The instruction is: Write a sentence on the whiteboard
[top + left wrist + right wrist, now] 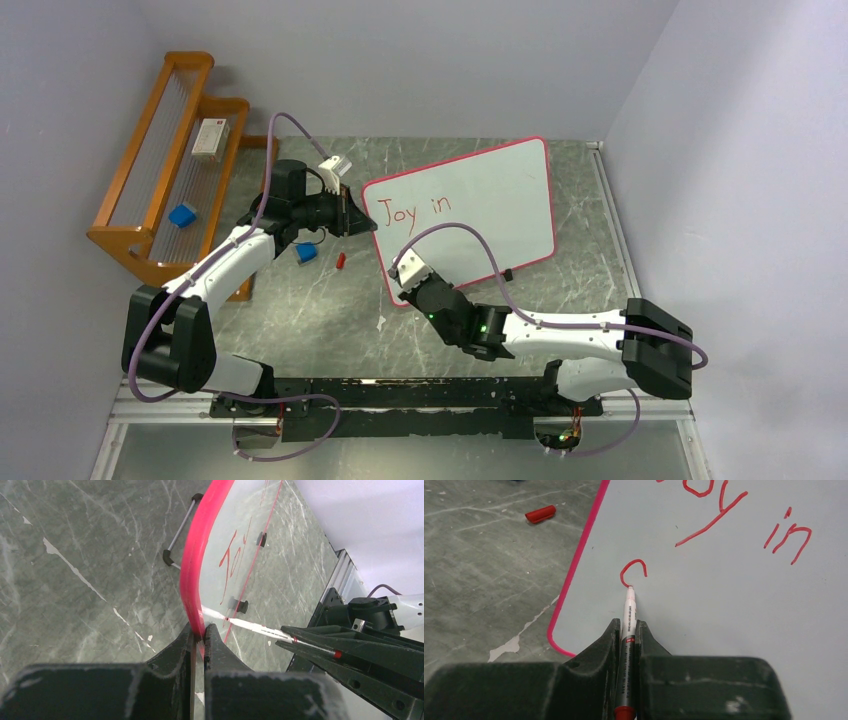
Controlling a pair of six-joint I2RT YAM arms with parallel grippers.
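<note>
R gripper [628,626] clamps 1 marker [629,605], tip on 1 whiteboard [500,200]. L gripper [199,632] pinches its edge; long axis runs left-right.

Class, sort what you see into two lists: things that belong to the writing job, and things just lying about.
In the job: whiteboard, with "Joy in" written; red marker, gripped by the right claw; left claw, clamping the board's edge.
Lying about: loose red cap; wooden rack holding a white box and a blue block; small blue thing near the cap.
</note>
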